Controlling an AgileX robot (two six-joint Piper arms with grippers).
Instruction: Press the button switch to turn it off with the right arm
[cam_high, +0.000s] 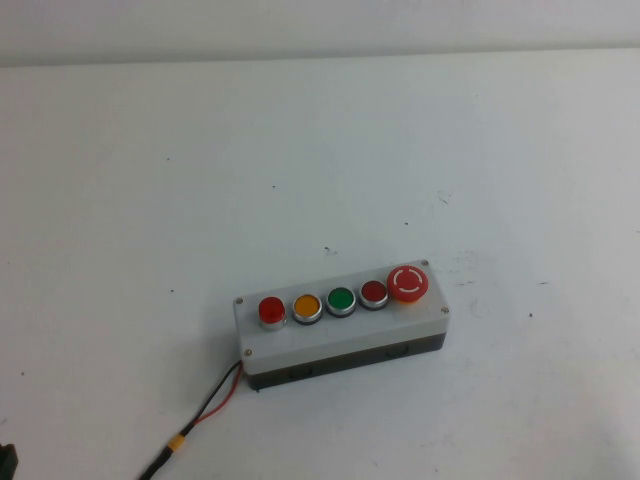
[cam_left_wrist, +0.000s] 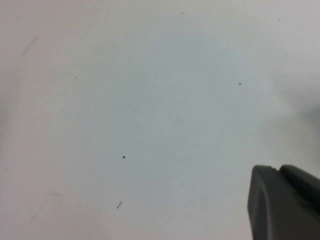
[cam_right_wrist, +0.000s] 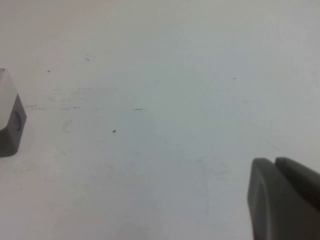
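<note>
The box (cam_high: 340, 330) sits on the white table (cam_high: 150, 200), white-topped over a dark base, carrying five buttons in a row. The button switch (cam_high: 271, 311) is at its left end, bright red; the mushroom button (cam_high: 408, 283) at the right end bears white arrows, no readable lettering. Red and black wires (cam_high: 215, 395) trail off. The left gripper (cam_left_wrist: 285, 202) and right gripper (cam_right_wrist: 285, 200) hang over bare, scuffed tabletop, and I cannot tell how their jaws stand.
</note>
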